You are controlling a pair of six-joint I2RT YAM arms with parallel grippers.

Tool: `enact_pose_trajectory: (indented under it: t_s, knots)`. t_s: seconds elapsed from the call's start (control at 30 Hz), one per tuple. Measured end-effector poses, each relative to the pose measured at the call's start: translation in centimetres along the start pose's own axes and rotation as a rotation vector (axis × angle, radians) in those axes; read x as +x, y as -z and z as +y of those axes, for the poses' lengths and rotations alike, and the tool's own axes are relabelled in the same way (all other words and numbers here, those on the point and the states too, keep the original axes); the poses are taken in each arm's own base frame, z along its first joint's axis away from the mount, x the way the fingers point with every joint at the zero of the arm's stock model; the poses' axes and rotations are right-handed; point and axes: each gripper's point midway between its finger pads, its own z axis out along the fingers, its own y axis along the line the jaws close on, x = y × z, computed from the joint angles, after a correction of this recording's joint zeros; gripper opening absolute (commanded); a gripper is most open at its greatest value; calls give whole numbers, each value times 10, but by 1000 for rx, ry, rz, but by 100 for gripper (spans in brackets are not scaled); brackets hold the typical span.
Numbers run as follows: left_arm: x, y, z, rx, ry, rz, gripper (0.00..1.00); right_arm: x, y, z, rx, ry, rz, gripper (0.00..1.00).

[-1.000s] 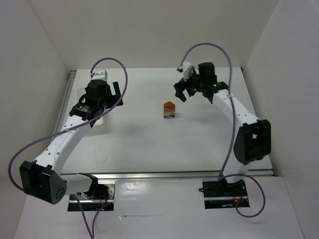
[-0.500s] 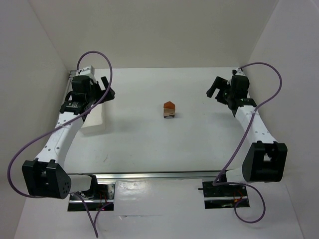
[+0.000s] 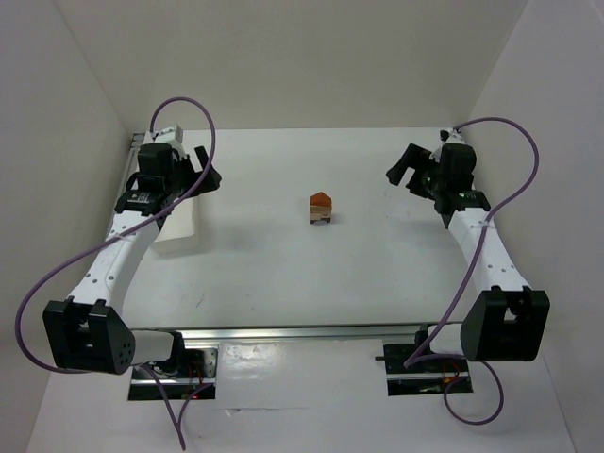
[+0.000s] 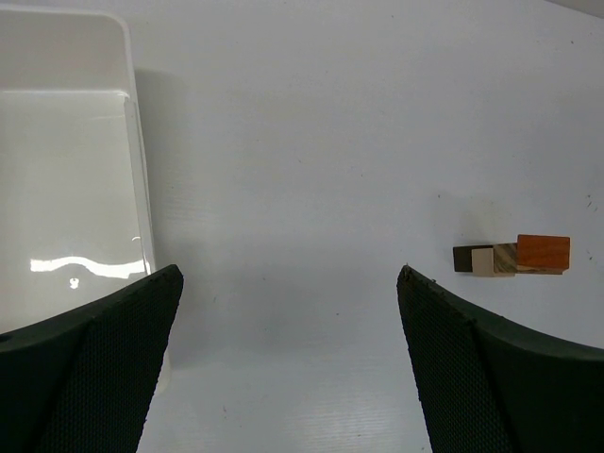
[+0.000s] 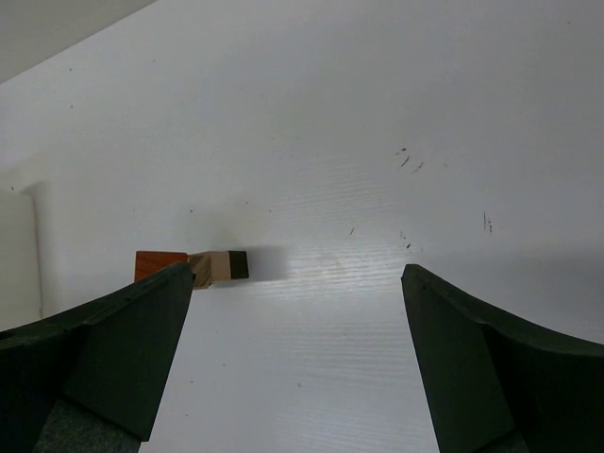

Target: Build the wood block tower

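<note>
Top: your wood block tower point(image 3: 321, 209) stood centre-frame, roofed, apparently finished. The left gripper point(image 3: 206, 168) and right gripper point(image 3: 401, 165) flanked it, well apart, presumably sparing it. Left wrist: jaws wide, empty. Right wrist: likewise.

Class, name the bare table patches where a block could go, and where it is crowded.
Bare: between tray and tower; between tower and right gripper; near side of tower. Crowded: left gripper by the tray.
</note>
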Motion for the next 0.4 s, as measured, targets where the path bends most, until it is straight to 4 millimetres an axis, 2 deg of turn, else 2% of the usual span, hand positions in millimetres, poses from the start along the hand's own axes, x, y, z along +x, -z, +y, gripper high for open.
enact_pose_trajectory:
  t_s: [0.4]
  knots:
    - [1, 0, -1, 6, 0, 3, 100, -8, 7, 0, 15, 13, -34, 100]
